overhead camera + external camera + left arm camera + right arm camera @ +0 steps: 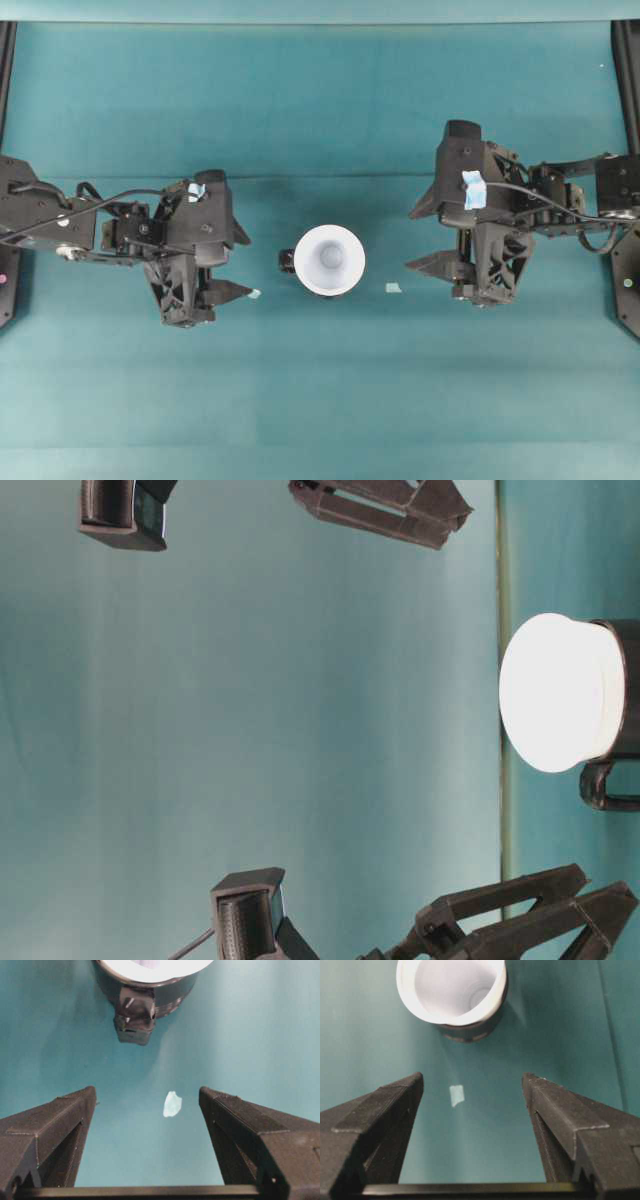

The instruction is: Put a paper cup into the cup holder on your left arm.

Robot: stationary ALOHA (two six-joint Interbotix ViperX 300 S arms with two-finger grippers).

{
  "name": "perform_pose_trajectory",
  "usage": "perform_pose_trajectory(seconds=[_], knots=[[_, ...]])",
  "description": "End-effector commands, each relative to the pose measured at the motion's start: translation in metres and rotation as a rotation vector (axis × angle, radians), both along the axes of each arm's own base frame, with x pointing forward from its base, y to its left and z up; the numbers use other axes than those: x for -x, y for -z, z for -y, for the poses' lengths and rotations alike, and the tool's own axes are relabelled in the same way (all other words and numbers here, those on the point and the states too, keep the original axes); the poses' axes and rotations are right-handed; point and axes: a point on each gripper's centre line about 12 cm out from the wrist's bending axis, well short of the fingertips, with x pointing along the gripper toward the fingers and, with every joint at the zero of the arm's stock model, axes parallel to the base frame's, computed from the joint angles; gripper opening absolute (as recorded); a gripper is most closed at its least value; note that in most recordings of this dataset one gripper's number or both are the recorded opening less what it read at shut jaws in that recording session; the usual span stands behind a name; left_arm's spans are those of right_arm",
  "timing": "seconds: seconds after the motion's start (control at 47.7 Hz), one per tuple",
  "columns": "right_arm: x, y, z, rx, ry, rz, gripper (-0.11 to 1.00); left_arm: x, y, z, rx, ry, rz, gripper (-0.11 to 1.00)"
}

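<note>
We think the job looks done. The paper cup [329, 259] sits inside the cup holder [470, 1031], in the middle of the green worktop [320, 400], between our two arms. Its white rim spreads wider than the black holder, so from above we mostly see white, with the small black handle [134, 1021] poking out on the side that faces our left arm [60, 222]. From the table-level view the cup looks pushed well down, but that picture is bright and washed out, so we cannot be sure it sits all the way in.

Nothing is being held now. Our left end effector [232, 262] is spread wide with nothing between its fingers, and it points at the holder's handle from a little way off. Our right end effector [430, 237] is spread wide too, with nothing in it, and it points at the cup from the other side, also apart from it. Both arms reach in low over the worktop and touch nothing.

Two small pale scraps [172, 1104] lie on the worktop, one on each side of the holder.

What is left, we guess, is only for the arms to go back to rest.
</note>
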Motion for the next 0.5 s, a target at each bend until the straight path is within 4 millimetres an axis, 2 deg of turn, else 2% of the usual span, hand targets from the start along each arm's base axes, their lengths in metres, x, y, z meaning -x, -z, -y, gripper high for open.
perform_pose_trajectory(seconds=[0.0, 0.482], knots=[[-0.0011, -0.0090, -0.0008, 0.005, -0.006, 0.034, 0.84, -0.0045, -0.0076, 0.0004, -0.004, 0.005, 0.031, 0.88], [-0.0008, -0.0080, -0.0008, 0.005, -0.005, 0.037, 0.84, -0.0049, -0.0081, -0.0001, -0.004, 0.003, 0.032, 0.88]])
